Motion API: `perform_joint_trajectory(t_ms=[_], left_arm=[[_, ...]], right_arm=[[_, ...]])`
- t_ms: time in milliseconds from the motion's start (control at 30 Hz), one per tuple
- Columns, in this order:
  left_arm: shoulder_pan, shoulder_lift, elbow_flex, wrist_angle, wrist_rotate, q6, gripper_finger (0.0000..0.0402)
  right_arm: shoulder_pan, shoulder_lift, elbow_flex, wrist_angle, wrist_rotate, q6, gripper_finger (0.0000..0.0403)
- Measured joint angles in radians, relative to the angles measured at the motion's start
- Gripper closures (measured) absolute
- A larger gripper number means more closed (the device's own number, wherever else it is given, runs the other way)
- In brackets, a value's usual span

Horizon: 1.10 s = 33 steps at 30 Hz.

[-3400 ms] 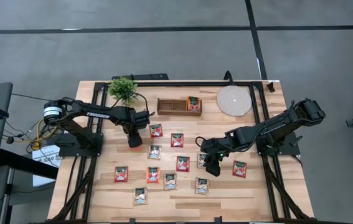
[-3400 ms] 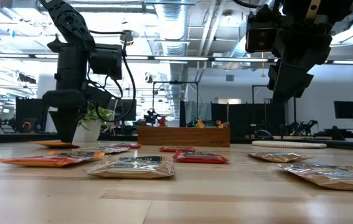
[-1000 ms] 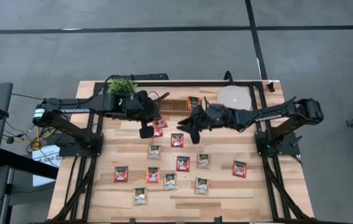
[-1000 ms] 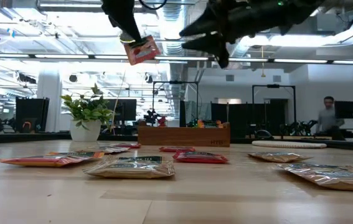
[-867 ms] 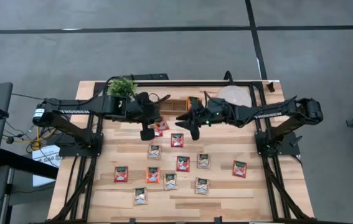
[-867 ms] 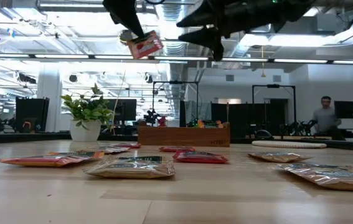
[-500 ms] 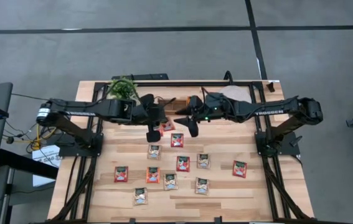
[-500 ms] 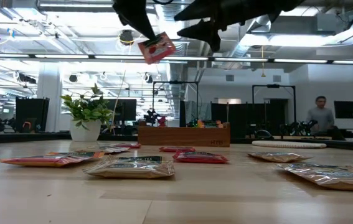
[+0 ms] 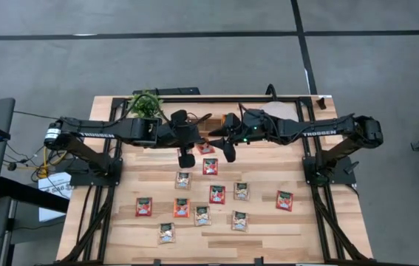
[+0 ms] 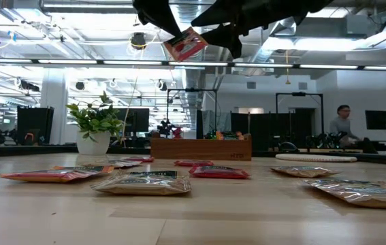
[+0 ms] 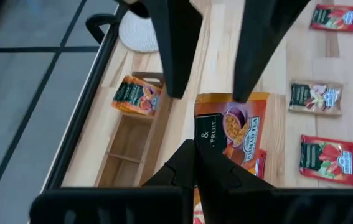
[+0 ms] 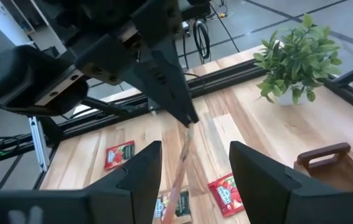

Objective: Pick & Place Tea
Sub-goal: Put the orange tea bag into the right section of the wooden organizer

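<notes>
Meeting above the wooden tray [image 9: 213, 127]:
High view: left gripper [image 9: 191, 150] and right gripper [image 9: 224, 146] face each other just in front of the tray; loose sachets [image 9: 217, 194] lie well nearer the table's front.
Low view: orange sachet [image 10: 186, 43] hangs high over the tray [image 10: 201, 148].
Left wrist view: left fingers pinched together on the orange sachet [image 11: 233, 134].
Right wrist view: right fingers [image 12: 142, 169] spread apart either side of the sachet's edge [image 12: 180, 171], not gripping.
</notes>
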Motion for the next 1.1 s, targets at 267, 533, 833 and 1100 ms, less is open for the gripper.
perform_joint_trajectory(t_ms=[267,533,833,1100], left_arm=[[0.000,0.000,0.000,0.036,0.006,0.005,0.0401],[0.000,0.000,0.000,0.050,0.008,0.005,0.0401],[0.000,0.000,0.000,0.058,0.018,0.005,0.0401],[0.000,0.000,0.000,0.058,0.029,0.005,0.0401]], right_arm=[[-0.019,0.000,0.000,0.000,0.000,0.001,0.0232],[-0.019,0.000,0.000,0.001,0.000,0.001,0.0261],[-0.019,0.000,0.000,0.002,0.000,0.001,0.0326],[-0.019,0.000,0.000,0.011,-0.021,0.009,0.0396]])
